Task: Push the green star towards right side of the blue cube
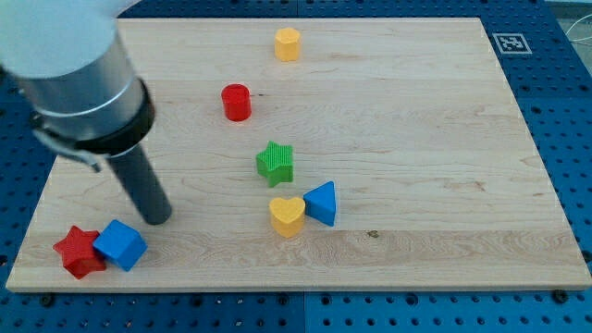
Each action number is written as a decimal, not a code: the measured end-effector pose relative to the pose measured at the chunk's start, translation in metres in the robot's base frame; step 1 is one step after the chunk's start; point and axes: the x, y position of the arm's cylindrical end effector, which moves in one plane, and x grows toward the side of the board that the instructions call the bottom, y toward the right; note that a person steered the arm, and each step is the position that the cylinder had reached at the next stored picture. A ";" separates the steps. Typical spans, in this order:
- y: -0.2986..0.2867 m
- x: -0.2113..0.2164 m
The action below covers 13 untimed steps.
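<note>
Green ridged plastic star (275,162) sits mid-table (425,139), well apart from the blue plastic cube (120,243) at lower left, where the clawless rod's tip (157,219) rests just above the cube, probably before repositioning.

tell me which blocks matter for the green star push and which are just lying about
For the job:
green star
blue cube
my tip, just above the blue cube, far to the view's left of the star

Lying about:
red star
red cylinder
yellow heart
blue triangle
yellow hexagon

My tip (157,219) — low, view's left
</note>
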 end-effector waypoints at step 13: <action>0.139 -0.070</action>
